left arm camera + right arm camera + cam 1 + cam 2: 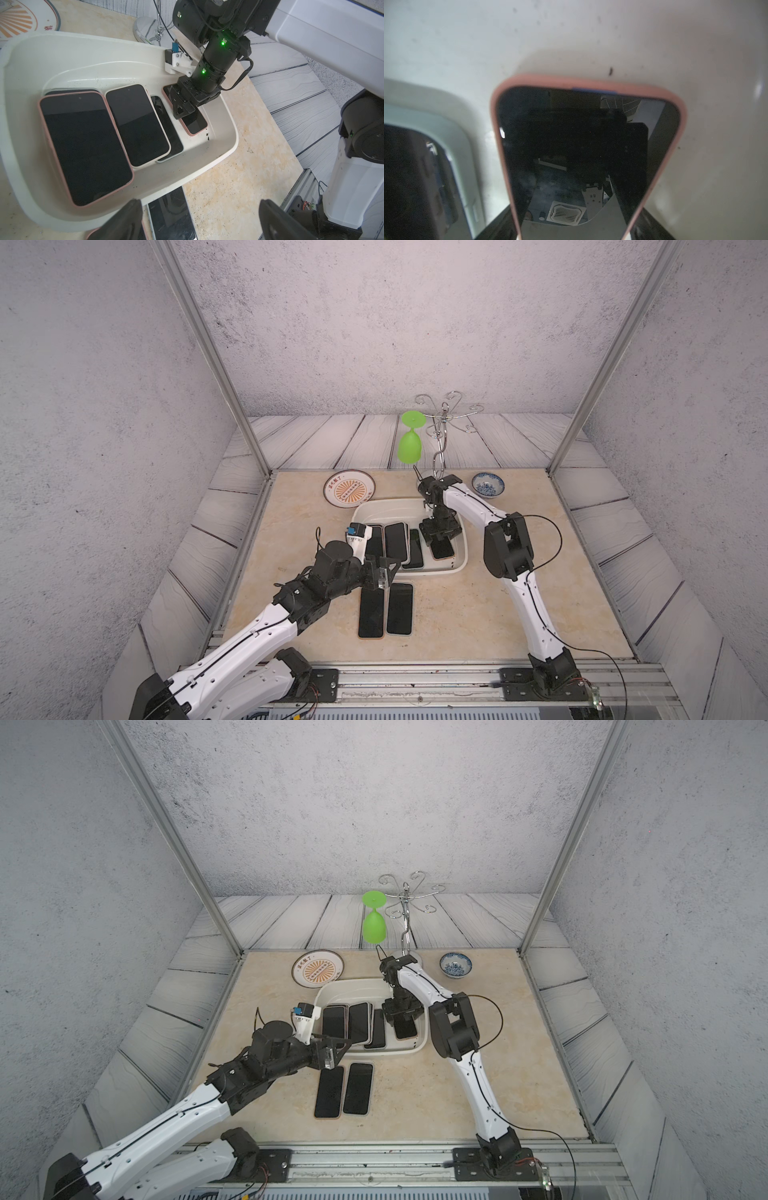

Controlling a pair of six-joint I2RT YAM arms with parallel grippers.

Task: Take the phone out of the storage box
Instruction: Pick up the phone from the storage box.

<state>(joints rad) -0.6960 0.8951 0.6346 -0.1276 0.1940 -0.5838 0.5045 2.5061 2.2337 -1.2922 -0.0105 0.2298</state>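
Step in hand: gripping the pink-cased phone (193,122) inside the storage box (460,558); the lift-out is not yet done.
Phone location: flat on the box floor near the box's right wall, apart from the other phones in the box.
Right hand (182,110): lowered over the phone's far half, jaws straddling its long edges; whether they are clamped on the case cannot be told from the views.
Left hand (384,572): jaws apart, holding nothing, at the box's near rim above the two phones on the worktop (386,610).
Grip advice: seat both jaws on the case edges before raising; a partial hold on the rounded sides would likely slip.
Lift advice: raise straight up until the phone clears the flared rim, then carry it toward the near edge of the worktop (478,614).
Clearance risk: the neighbouring dark phone (166,124) lies just beside the left jaw; contact could drag it.
Case material: matte pink, apparently rubbery, rounded corners; should offer good friction.
Screen: glossy black glass, mirror-like in the right wrist view; avoid pressing on it.
Box: smooth white plastic, rounded corners, sloped walls, floor flecked with dark specks.
Worktop surface: beige marbled, hard and flat.
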